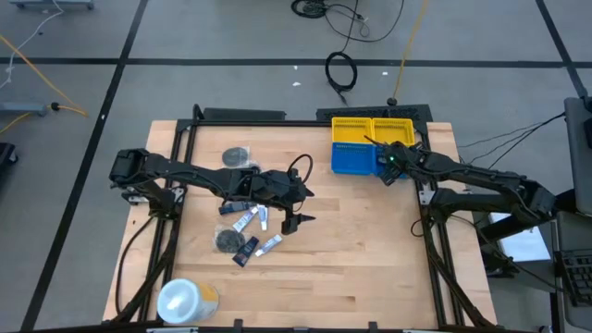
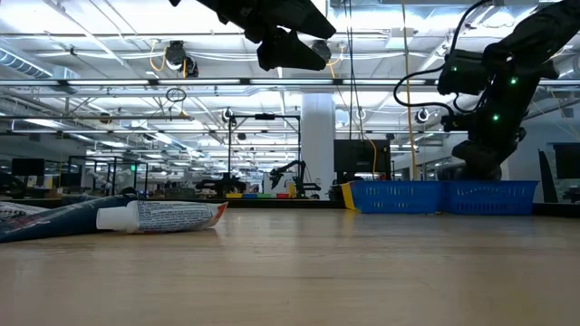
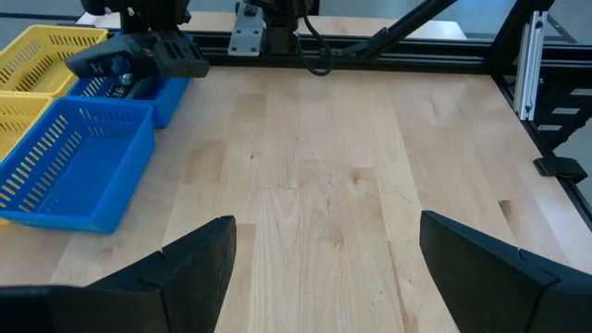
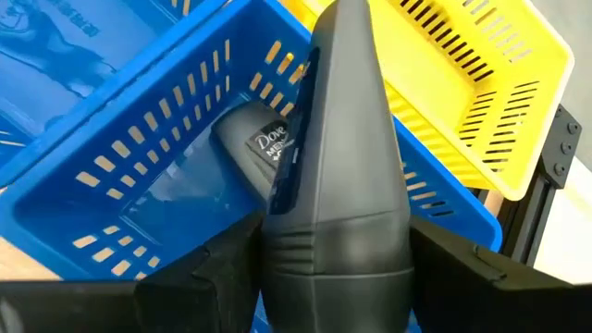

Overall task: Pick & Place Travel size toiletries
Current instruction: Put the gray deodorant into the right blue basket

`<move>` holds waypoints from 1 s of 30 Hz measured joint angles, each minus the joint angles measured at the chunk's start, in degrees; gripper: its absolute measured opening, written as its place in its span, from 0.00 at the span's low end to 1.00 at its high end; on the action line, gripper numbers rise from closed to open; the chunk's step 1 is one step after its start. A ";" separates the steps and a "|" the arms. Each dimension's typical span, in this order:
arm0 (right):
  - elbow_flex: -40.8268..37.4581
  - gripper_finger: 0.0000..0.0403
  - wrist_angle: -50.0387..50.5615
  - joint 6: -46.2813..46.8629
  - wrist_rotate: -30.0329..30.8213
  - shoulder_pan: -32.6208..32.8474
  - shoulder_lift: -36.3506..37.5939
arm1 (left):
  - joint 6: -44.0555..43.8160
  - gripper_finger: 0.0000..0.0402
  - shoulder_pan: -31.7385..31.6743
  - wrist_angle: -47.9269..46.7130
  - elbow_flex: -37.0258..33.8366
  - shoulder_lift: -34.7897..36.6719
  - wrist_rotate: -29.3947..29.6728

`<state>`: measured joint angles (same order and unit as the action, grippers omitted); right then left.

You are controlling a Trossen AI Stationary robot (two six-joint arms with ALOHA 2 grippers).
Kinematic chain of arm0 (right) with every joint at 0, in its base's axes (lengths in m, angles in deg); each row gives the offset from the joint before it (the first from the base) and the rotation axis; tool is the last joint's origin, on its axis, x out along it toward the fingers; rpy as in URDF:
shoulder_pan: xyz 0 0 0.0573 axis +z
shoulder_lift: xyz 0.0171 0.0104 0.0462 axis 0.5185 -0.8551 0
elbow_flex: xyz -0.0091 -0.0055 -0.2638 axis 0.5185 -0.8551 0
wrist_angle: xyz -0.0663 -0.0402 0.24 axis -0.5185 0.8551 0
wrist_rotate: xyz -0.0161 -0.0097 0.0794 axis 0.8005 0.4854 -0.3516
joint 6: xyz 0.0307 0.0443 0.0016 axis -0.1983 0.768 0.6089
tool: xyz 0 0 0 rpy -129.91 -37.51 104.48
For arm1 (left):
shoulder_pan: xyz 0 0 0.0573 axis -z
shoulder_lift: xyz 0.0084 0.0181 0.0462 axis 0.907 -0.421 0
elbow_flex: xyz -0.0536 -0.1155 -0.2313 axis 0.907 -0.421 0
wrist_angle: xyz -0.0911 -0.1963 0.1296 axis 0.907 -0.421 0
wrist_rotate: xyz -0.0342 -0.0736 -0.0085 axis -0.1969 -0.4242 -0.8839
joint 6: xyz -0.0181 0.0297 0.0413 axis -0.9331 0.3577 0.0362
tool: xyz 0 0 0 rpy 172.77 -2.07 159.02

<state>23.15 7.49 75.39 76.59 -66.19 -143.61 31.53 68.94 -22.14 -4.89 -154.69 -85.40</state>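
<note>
At the near edge of the wooden counter (image 1: 351, 250), a large white-and-yellow roll (image 1: 185, 300) is lying by the left corner. Further in, the loose travel size toiletries (image 1: 248, 225) are sitting in a cluster on the counter's left half: a dark round flat piece (image 1: 227, 240), a dark navy tube (image 1: 246, 251), and small white-and-blue tubes (image 1: 270, 244) lying on their sides. A second dark round piece (image 1: 238, 157) is resting farther back, apart from the cluster. In the low view, one white tube (image 2: 161, 215) is lying flat on the boards.

The left gripper (image 1: 298, 220) is hovering just beside the cluster, above the counter's middle; its fingers (image 3: 481, 264) are standing wide apart and holding nothing, with bare wood showing between them.

At the far edge, blue baskets (image 1: 354, 159) and yellow baskets (image 1: 372, 128) are standing side by side. The right gripper (image 1: 392, 159) is positioned over the right-hand blue basket (image 4: 139, 176). Its fingers (image 4: 338, 139) are partly open, pointing down into that basket, and a dark tube marked "Dove" (image 4: 254, 148) is lying below them. The fingers are pinching another dark tube.
</note>
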 joint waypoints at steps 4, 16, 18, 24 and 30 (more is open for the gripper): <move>0.00 0.50 -0.78 -0.89 -0.14 0.00 0.00 | 0.00 0.83 0.00 0.03 0.00 0.00 0.00; 0.00 0.63 -0.80 -1.55 -0.23 0.02 0.02 | -0.04 0.83 0.00 0.01 0.00 0.00 0.00; 0.00 0.64 -1.13 -1.53 -0.23 0.02 0.04 | -0.07 0.83 0.00 0.02 0.00 0.00 0.00; 0.00 0.66 -3.21 -2.58 -0.31 0.07 1.78 | -0.11 0.83 0.00 0.01 0.00 0.00 0.00; 0.00 0.65 -4.57 -2.82 -0.40 0.20 5.86 | -0.17 0.83 0.00 -0.04 0.00 0.00 0.00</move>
<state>23.15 2.92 72.57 76.19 -65.99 -137.75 31.36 68.94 -22.18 -4.89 -154.69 -85.40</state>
